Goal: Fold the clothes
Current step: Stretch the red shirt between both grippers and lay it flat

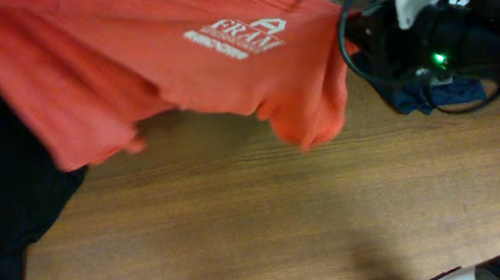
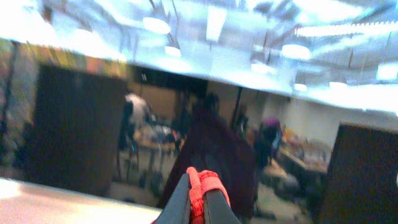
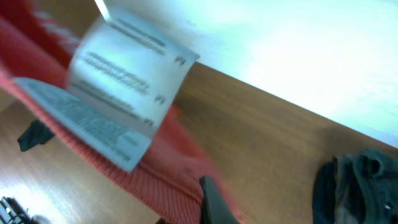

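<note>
While the shirt (image 1: 169, 63) hangs spread above the table (image 1: 273, 226), white lettering showing, the left gripper (image 2: 198, 188) is pinched tight on a bunch of its red cloth; the right gripper (image 3: 206, 202), likewise closed, nips the ribbed edge beside the white label (image 3: 118, 112); a black garment (image 1: 10, 196) lies at the table's left edge.

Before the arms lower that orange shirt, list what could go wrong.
1. The left gripper pinches only a thin fold of the T-shirt; it may slip out.
2. The shirt hangs over the black garment and could land on or drag it.
3. Its right edge hangs near the cables; it might snag.
</note>
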{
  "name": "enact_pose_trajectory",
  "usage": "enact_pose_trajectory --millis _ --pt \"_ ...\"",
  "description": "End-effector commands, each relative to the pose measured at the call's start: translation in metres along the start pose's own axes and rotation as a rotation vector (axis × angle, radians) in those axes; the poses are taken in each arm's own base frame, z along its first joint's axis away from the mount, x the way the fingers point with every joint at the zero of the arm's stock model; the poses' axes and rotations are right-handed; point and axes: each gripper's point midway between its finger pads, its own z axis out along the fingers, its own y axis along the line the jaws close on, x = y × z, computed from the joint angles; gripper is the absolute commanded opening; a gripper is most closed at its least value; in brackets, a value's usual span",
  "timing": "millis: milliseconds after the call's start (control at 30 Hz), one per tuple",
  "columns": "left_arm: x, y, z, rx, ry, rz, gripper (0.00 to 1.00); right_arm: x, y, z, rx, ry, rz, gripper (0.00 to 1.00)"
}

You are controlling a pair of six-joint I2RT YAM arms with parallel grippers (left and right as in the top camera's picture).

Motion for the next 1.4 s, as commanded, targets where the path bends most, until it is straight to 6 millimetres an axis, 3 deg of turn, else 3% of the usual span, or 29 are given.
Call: enact_pose_trajectory --millis 0,167,400,567,700,767,867,1167,1200,1233,1267,1300,1367 --pt "-0.046 0.011 -0.042 -0.052 -0.106 0.059 0.01 0.000 0.000 -0.016 0.032 -0.013 -0.010 0.04" --pt "-0.044 0.013 -0.053 -0.056 -0.078 0.072 0.01 0.013 0.002 -0.010 0.011 0.047 0.040 0.04" --pt "0.012 0.014 -0.012 -0.066 0.075 0.100 0.01 0.036 -0.006 0.014 0.005 0.179 0.110 0.04" --pt "0.085 0.006 0.039 -0.016 0.238 0.121 0.01 0.063 -0.024 0.056 0.024 0.328 0.159 0.04" --pt "0.146 0.011 0.074 -0.031 0.356 0.140 0.01 0.084 -0.038 0.099 0.015 0.433 0.196 0.04" --pt "0.186 0.014 0.094 -0.041 0.428 0.151 0.01 0.097 -0.050 0.130 0.015 0.481 0.214 0.04" --pt "0.238 0.020 0.116 -0.053 0.515 0.165 0.01 0.108 -0.065 0.157 0.020 0.512 0.235 0.04" --pt "0.383 0.039 0.157 -0.084 0.720 0.197 0.01 0.133 -0.155 0.250 0.094 0.466 0.298 0.04" --pt "0.395 0.041 0.159 -0.086 0.737 0.200 0.11 0.135 -0.166 0.260 0.104 0.449 0.302 0.04" --pt "0.412 0.043 0.161 -0.089 0.760 0.203 0.52 0.137 -0.181 0.272 0.120 0.422 0.310 0.07" --pt "0.415 0.044 0.161 -0.090 0.766 0.204 0.68 0.137 -0.186 0.276 0.122 0.413 0.310 0.18" --pt "0.422 0.045 0.161 -0.092 0.778 0.206 0.99 0.138 -0.193 0.281 0.127 0.398 0.312 0.49" --pt "0.429 0.047 0.159 -0.094 0.798 0.209 0.99 0.137 -0.205 0.284 0.139 0.375 0.314 0.86"
